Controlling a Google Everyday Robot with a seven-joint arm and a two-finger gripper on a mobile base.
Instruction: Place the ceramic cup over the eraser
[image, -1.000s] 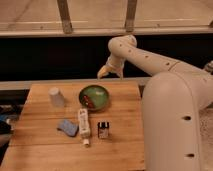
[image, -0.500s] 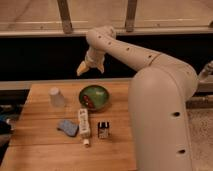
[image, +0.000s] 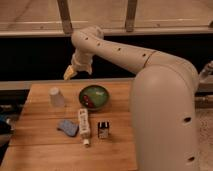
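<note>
Wooden table (image: 45, 150) is sitting before a dark wall, with a pale rail running across behind it. At the back left, the white cup (image: 56, 96) is standing alone and untouched, plain, without a handle, and looking wider at its base, as if resting mouth down. Just above and to its right, the gripper (image: 70, 74) is hanging over the table's rear edge, with its fingers spread open and holding nothing. Over the last second it has been swinging leftward from beyond the green bowl (image: 95, 96), so the arm (image: 150, 75) seems to be closing in on the cup, with the grasp not yet begun. Nearer the front, a blue pad (image: 67, 127) and a long white bar (image: 84, 125) are lying side by side. Right of them, the eraser (image: 103, 129), a small dark block with a white patch, is sitting uncovered, well apart from the cup.
</note>
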